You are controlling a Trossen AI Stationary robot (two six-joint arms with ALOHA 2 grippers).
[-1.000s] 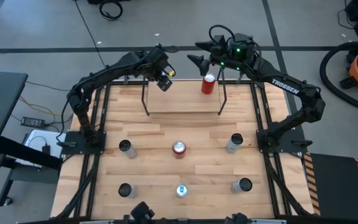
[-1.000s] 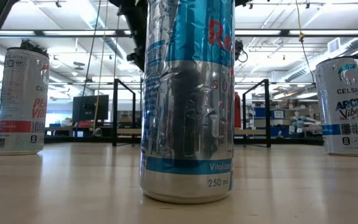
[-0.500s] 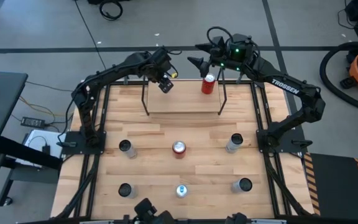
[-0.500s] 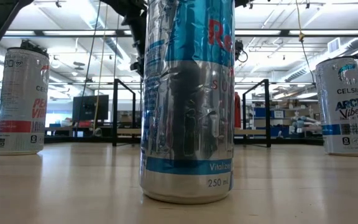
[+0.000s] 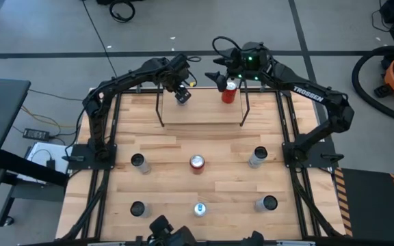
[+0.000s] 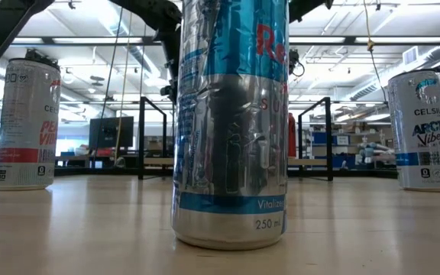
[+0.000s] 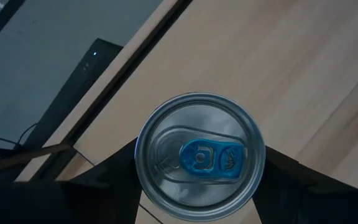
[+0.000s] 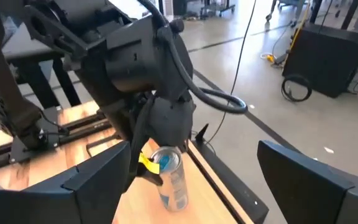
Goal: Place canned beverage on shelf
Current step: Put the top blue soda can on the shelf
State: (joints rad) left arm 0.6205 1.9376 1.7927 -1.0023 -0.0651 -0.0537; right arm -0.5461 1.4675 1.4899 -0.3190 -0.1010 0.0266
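A silver and blue can with a blue tab stands upright over the left part of the shelf, a pale board between two black wire frames. My left gripper is shut on it. A red can stands on the board's right part. My right gripper hovers open just beyond the shelf's far edge, next to the red can, with nothing between its fingers. In the low view a big can hides most of the shelf. My left gripper pinches the can's upper side wall between its two fingers, one finger on each side just below the rim. The fingers slant steeply down from above. The can sits upright; whether its base rests on the board I cannot tell.
Several more cans stand on the wooden tabletop nearer the front, among them a red-topped one, a dark-topped one and a blue-tabbed one. The shelf's wire frames rise on both sides of the board.
My left gripper has sunk toward the shelf board with the can, which stays upright. My right gripper has tipped downward and dropped a little by the red can, staying open.
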